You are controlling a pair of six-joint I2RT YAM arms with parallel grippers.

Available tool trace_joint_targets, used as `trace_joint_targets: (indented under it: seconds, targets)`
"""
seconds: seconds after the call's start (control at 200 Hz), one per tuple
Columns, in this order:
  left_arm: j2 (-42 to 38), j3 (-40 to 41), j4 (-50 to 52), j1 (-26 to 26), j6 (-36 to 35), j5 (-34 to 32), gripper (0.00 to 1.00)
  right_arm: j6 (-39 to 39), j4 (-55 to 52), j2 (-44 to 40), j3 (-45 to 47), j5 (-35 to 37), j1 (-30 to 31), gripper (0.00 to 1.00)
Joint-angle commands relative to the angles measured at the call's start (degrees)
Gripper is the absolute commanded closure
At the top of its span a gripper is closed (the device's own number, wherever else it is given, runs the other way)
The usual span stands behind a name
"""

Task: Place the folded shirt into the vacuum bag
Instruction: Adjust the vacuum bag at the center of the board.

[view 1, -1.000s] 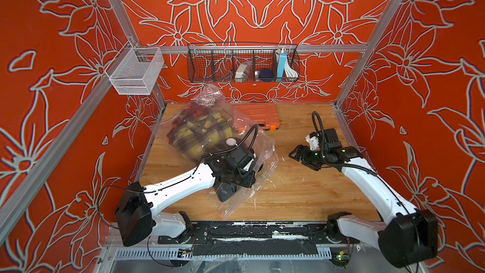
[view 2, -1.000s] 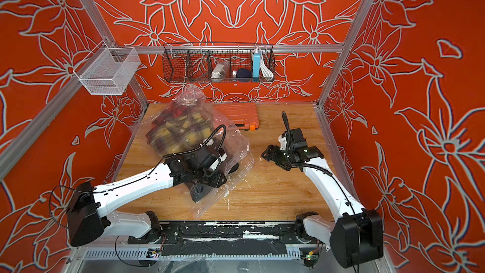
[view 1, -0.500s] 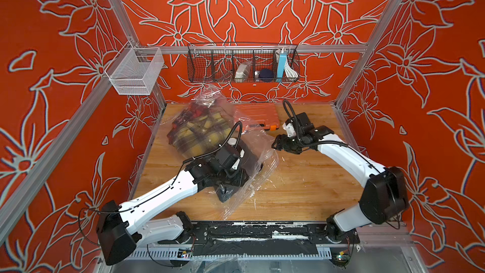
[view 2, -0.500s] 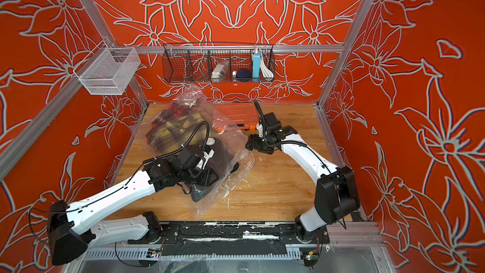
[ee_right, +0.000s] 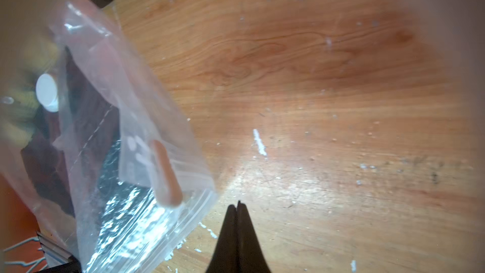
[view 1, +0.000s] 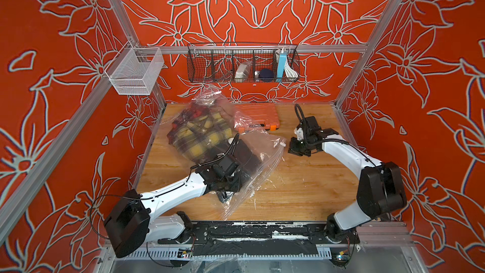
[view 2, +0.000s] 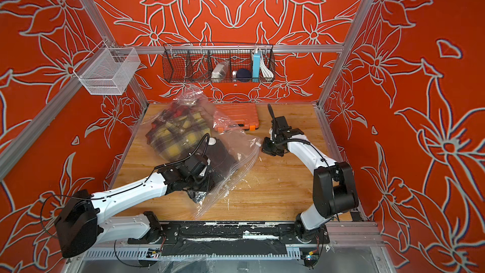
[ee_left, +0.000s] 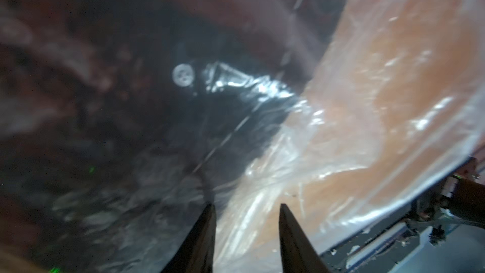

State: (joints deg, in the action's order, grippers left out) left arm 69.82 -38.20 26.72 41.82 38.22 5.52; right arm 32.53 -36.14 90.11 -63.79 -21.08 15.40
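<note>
The clear vacuum bag (view 1: 265, 153) (view 2: 241, 148) lies left of centre on the wooden table. The folded plaid shirt (view 1: 199, 132) (view 2: 175, 132) shows through the plastic. Its round white valve cap (view 1: 231, 140) (ee_right: 47, 95) faces up, and the small white slider (view 1: 282, 144) (view 2: 258, 143) sits at the right corner. My left gripper (view 1: 225, 196) (ee_left: 246, 207) is over the bag's near end, fingers apart, with crinkled plastic (ee_left: 341, 101) and dark cloth ahead of them. My right gripper (view 1: 295, 149) (ee_right: 238, 204) is shut on nothing, just right of the slider corner, over bare wood.
An orange case (view 1: 258, 116) lies at the back, partly under the bag's plastic. A black wire basket (view 1: 242, 63) with small items hangs on the back wall. A white mesh basket (view 1: 135, 70) hangs at the back left. Bare wood (view 1: 301, 187) lies right of the bag.
The right gripper swung in to the bag's right corner, drew back a little to the right and closed. The bag's right corner now lies spread further right. The left gripper stayed over the bag.
</note>
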Motion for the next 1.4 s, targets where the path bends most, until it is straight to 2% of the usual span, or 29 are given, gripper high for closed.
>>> trace_joint_targets:
  seconds: [0.0,0.04,0.08,0.165,0.275,0.395,0.505,0.646,0.766,0.806,0.931,0.996,1.051,1.126,1.266,1.391]
  targets:
    - [-1.32,1.01,0.92,-0.78,1.51,-1.27,0.60,-0.16,3.17,2.17,0.07,-5.56,0.80,1.00]
    - [-1.71,0.92,1.85,-0.78,1.58,-1.20,0.60,0.30,4.34,2.16,0.15,-6.64,0.81,1.00]
    - [-2.40,0.93,2.85,-0.78,1.60,-1.21,0.60,0.41,4.92,1.49,-0.03,-8.02,0.78,0.93]
    - [-4.69,1.19,4.17,-0.76,2.14,-1.53,0.60,0.07,4.33,-1.57,-0.15,-8.18,0.84,0.64]
    - [-7.39,0.05,6.50,-0.78,2.30,-1.91,0.60,-1.37,1.41,-5.29,0.34,-5.55,0.69,0.40]
    - [-8.45,-1.43,8.61,-0.78,3.02,-1.93,0.59,-0.40,2.21,-4.34,-0.10,-5.24,0.69,0.25]
    - [-8.74,-1.31,7.56,-0.69,3.45,-1.39,0.59,0.50,3.72,0.36,-2.53,-5.88,0.91,0.23]
    - [-6.33,-2.86,6.15,-0.73,2.11,-1.55,0.59,1.25,5.33,6.57,-5.10,-5.54,1.11,0.26]
    - [-2.92,-3.82,3.02,-0.78,1.07,-1.38,0.59,2.00,8.94,9.24,-4.15,-6.08,1.04,0.35]
    - [-1.77,-3.67,1.82,-0.78,1.00,-1.30,0.59,1.81,9.13,10.22,-4.00,-6.00,0.66,0.44]
    - [1.57,-1.28,-1.64,-1.04,1.11,-1.04,0.59,2.35,10.80,12.94,-1.80,-5.49,-1.65,0.80]
    - [3.36,0.59,-2.79,-1.59,1.39,-0.62,0.59,2.05,9.59,14.61,-1.54,-2.99,-2.50,0.93]
    - [4.46,1.68,-2.45,-1.91,1.60,-0.90,0.59,2.34,9.83,15.28,-0.90,-1.22,-2.82,1.00]
    - [4.78,2.24,-0.78,-2.42,1.69,-2.00,0.59,2.92,10.92,15.68,-0.30,-0.83,-2.76,1.00]
    - [4.12,-0.26,4.38,-2.42,0.16,-4.49,0.59,5.49,13.55,15.80,0.12,-5.26,-2.69,1.00]
    - [3.57,-8.61,11.38,4.03,-4.39,-8.97,0.54,9.59,16.49,12.60,1.12,-9.68,-2.72,1.00]
